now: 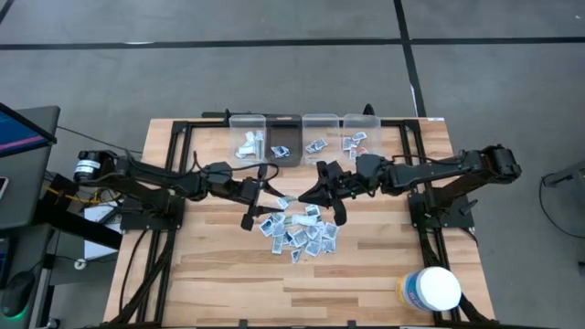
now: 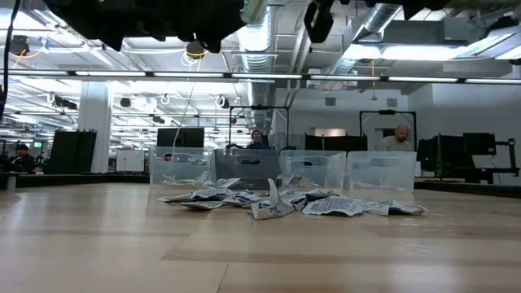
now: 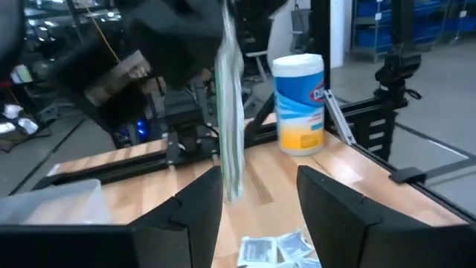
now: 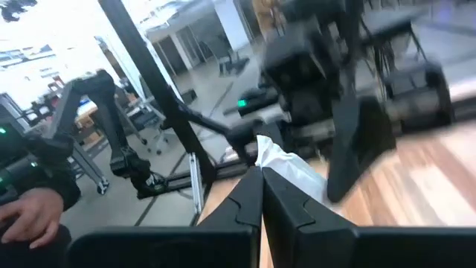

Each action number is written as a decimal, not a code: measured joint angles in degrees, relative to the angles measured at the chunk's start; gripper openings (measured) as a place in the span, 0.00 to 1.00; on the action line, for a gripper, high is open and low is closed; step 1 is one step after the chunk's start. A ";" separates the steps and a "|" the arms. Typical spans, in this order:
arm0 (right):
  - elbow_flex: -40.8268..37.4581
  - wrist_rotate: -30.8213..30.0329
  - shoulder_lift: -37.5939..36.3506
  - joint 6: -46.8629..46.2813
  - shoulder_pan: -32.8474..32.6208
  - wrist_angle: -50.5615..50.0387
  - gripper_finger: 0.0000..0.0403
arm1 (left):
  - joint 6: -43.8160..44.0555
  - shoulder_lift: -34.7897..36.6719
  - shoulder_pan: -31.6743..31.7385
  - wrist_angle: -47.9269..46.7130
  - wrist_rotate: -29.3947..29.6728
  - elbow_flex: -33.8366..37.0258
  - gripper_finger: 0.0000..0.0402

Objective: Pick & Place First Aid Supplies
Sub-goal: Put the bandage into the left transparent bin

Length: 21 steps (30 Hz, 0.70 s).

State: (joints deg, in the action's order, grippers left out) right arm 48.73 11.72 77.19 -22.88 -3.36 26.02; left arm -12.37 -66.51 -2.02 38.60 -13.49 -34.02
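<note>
High view, packets (image 1: 302, 233) mid-table, tub (image 1: 431, 290) near edge

Three clear bins (image 1: 303, 134) and one dark bin are being seen behind one big pile of packets (image 1: 300, 230); one white tub (image 1: 430, 290) is nearby.

You see a pale strip (image 3: 230, 112) hanging above your parted jaws, a tub (image 3: 300, 104) standing on the wooden surface (image 3: 268, 179), packets (image 3: 279, 248) below.
</note>
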 joint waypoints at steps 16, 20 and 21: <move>0.06 -0.21 -0.01 3.94 0.39 2.87 0.00 | 2.37 -1.11 0.93 7.39 -0.07 0.00 0.39; 0.04 -1.00 -0.01 3.94 0.44 2.84 0.00 | 2.39 -1.11 0.90 8.95 0.53 0.00 0.38; 0.06 -1.24 -0.01 3.94 0.44 2.85 0.00 | 2.42 -1.11 0.90 9.08 0.98 0.00 0.37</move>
State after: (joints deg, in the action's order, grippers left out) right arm 48.79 10.48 77.19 -18.94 -2.91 28.87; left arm -9.95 -67.61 -1.13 47.68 -12.51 -34.02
